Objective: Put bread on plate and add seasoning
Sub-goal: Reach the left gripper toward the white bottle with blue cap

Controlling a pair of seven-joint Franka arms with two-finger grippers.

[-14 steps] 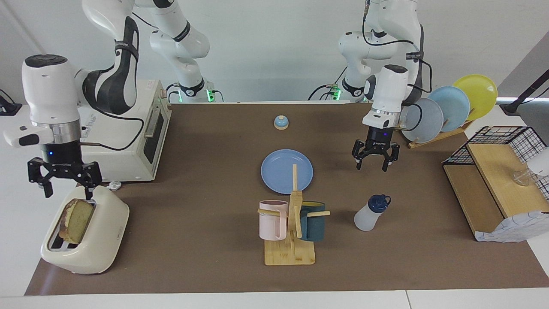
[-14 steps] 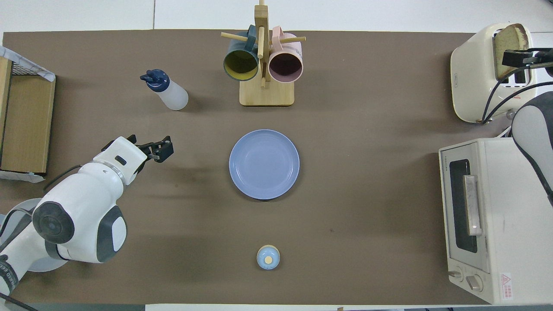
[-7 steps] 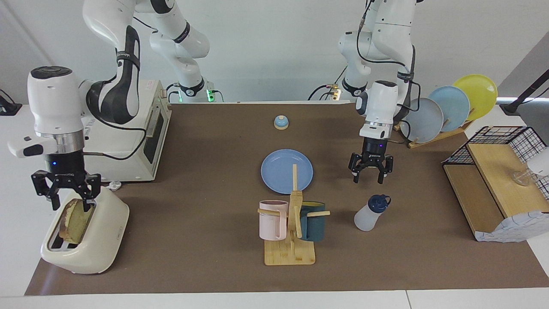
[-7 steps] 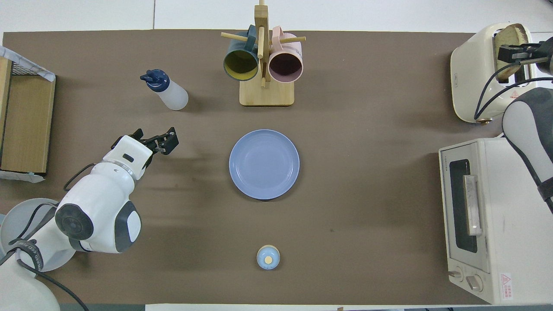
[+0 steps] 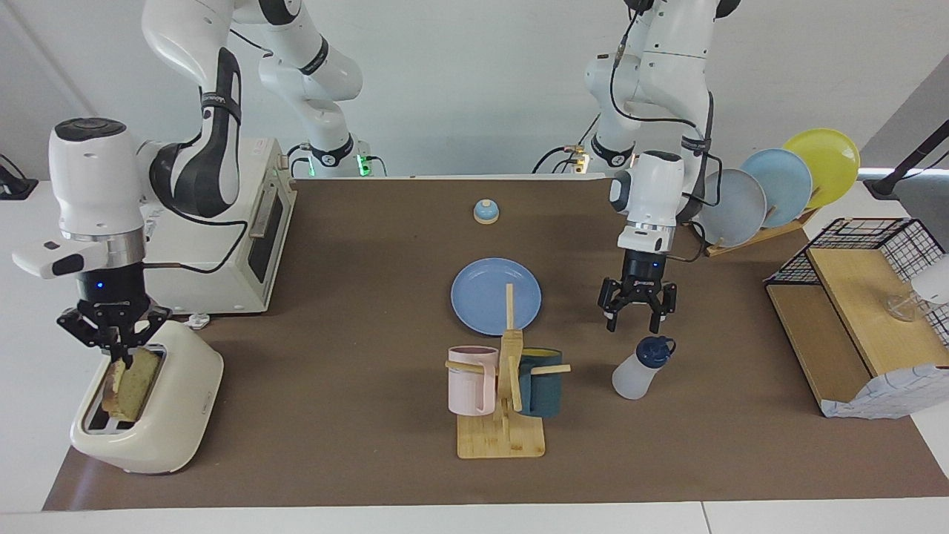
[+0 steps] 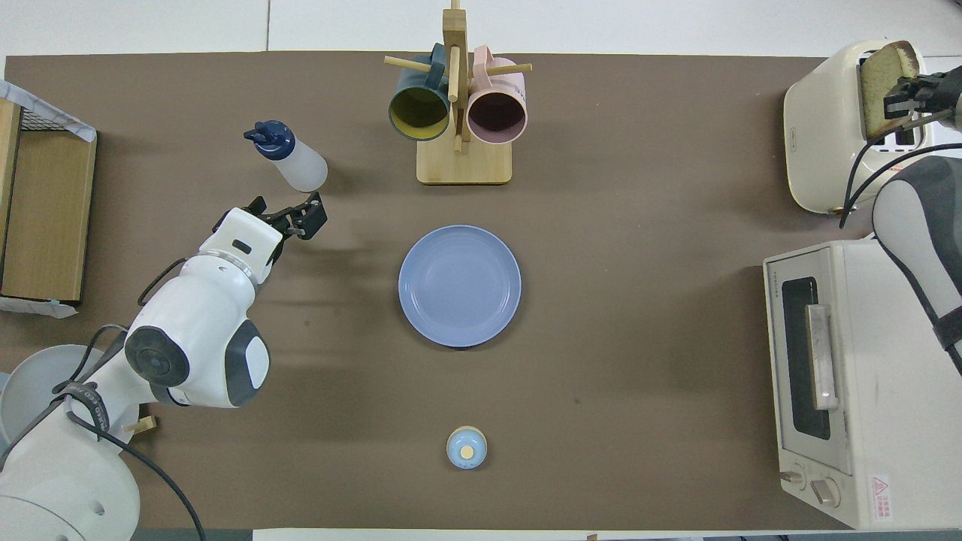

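The bread (image 5: 135,384) stands in the slot of a cream toaster (image 5: 174,415) at the right arm's end of the table; it also shows in the overhead view (image 6: 878,79). My right gripper (image 5: 118,357) has its fingers closed on the slice's top edge, also seen from overhead (image 6: 903,100). The blue plate (image 5: 495,295) lies bare at the table's middle (image 6: 459,285). The seasoning bottle (image 5: 636,373) stands farther from the robots than the plate, toward the left arm's end (image 6: 299,163). My left gripper (image 5: 636,324) hangs open just short of the bottle (image 6: 289,218).
A wooden mug rack (image 5: 503,437) with a pink and a dark mug stands beside the bottle. A small blue bell (image 5: 485,211) sits near the robots. A toaster oven (image 5: 237,245) is beside the toaster. Racked plates (image 5: 771,189) and a wooden shelf (image 5: 852,319) are at the left arm's end.
My right gripper came down onto the bread and its fingers closed on the slice. My left gripper moved down and away from the robots, toward the bottle, staying open.
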